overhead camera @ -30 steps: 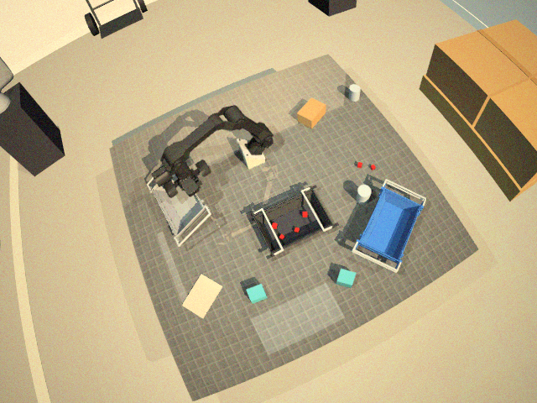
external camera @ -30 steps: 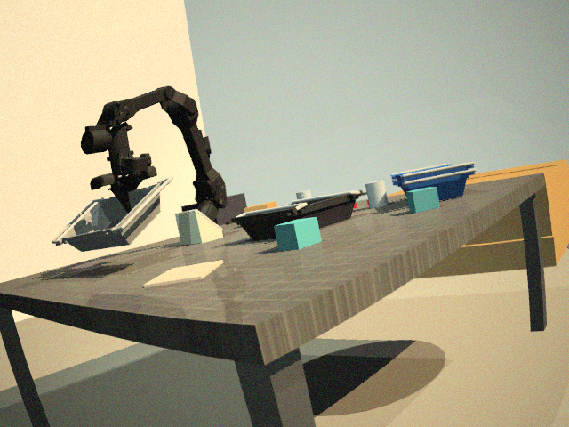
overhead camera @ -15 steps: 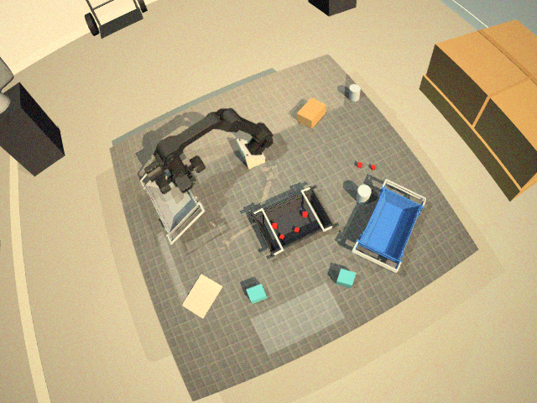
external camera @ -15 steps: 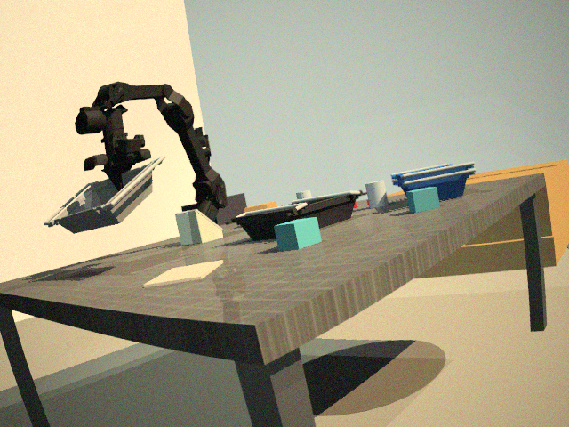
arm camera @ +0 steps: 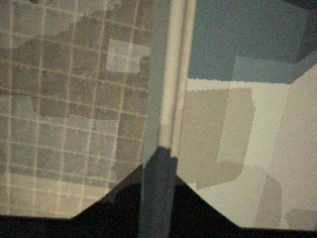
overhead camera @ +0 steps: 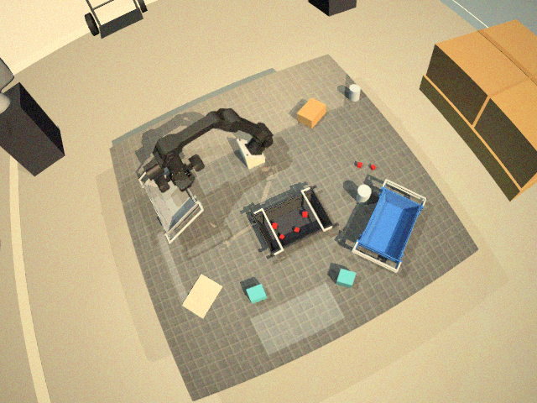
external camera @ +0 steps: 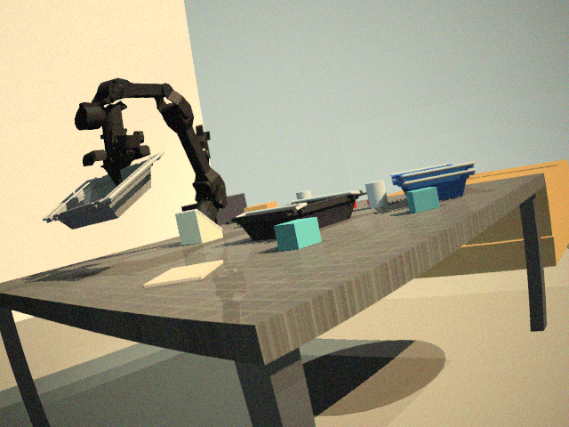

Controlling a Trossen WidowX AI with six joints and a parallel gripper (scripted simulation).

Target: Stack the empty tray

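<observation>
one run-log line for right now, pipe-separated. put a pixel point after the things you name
gripper (overhead camera: 185, 191) (external camera: 118, 180) (arm camera: 153, 172): shut on grey tray (overhead camera: 167, 203) (external camera: 93, 214) (arm camera: 151, 89) | tray: airborne, tilted | black tray (overhead camera: 320, 210) (external camera: 332, 215): bars in, loaded

So the black arm's fingers (external camera: 116, 178) have a grey tray (external camera: 100, 195) by its wall, tilted up in the air at the left of the frame. Dark tray (external camera: 293, 218) sits mid-frame on the desk (external camera: 348, 257), white bars on top, teal block (external camera: 299, 234) just in front. Blue tray (external camera: 448, 186)'s off at the right.
</observation>
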